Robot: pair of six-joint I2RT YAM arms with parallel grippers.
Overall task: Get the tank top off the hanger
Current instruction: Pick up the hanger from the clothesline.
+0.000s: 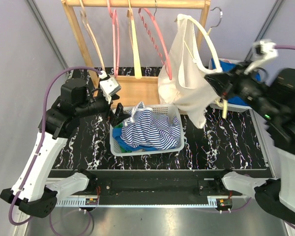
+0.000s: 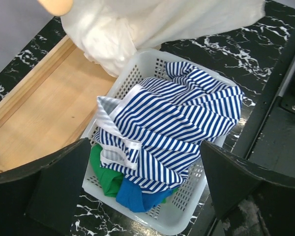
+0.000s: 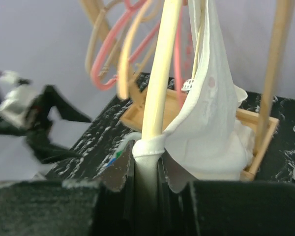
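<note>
status: early, as we read it. The tank top (image 1: pixel 184 73) is on the hanger (image 1: pixel 210 42) and nothing has slipped off.
tank top: upper centre-right of the top view. It drapes from the hanger and its hem hangs by the far right corner of the basket (image 1: pixel 119 150).
hanger: off the rack (image 1: pixel 137 4), with its hook free just right of the rack post.
right fingers (image 1: pixel 221 86): clamped narrow on the hanger's lower cream arm. In the wrist view we see white fabric bunched right at the grip.
left fingers (image 1: pixel 119 112): spread wide and holding nothing, over the left side of the basket and well apart from the tank top.
basket: centre of the surface, with a striped shirt (image 1: pixel 152 129) piled in it over green and blue items.
done: the hanger is held clear of the rack.
left: the left fingers need to take the fabric, then pull the straps off both hanger arms.
risk: we judge the pinched fabric may snag during the pull.
unclear: we can't tell how the far strap sits.
</note>
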